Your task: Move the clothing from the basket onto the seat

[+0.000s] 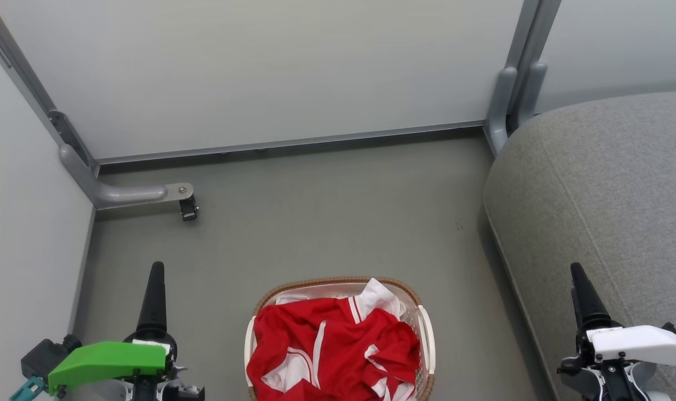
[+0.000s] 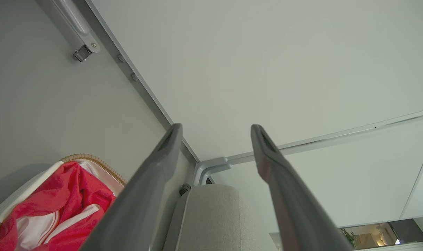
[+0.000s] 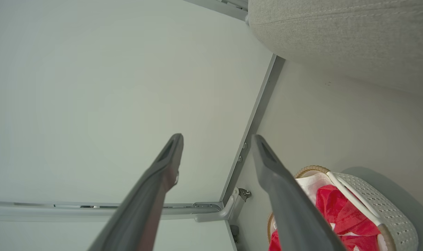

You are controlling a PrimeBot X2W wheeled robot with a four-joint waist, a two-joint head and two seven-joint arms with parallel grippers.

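- Head view: I judge the job not yet begun. All the red clothing (image 1: pixel 332 351) I can see lies heaped in the basket (image 1: pixel 427 334), which stands on the grey floor (image 1: pixel 315 211) in front of me. The part of the seat (image 1: pixel 605 195) in view, off to my right, is bare. Every garment is left to lift out and carry over. The left gripper (image 1: pixel 155 278) sits to the left of the basket and well apart from it. The right gripper (image 1: pixel 580 278) shows against the seat's near edge. Both are seen edge-on here, so I cannot read their gap from this angle.
- Left wrist view: the two fingers (image 2: pixel 155 174) stand spread wide with nothing between them and nothing touching them. They point toward the pale panel wall (image 2: pixel 267 62). The basket and its red heap sit at the lower left, apart from the fingers.
- Right wrist view: this pair is also spread wide and empty, touching nothing. The basket shows at the lower right beyond one finger, and the seat runs across the top right corner.
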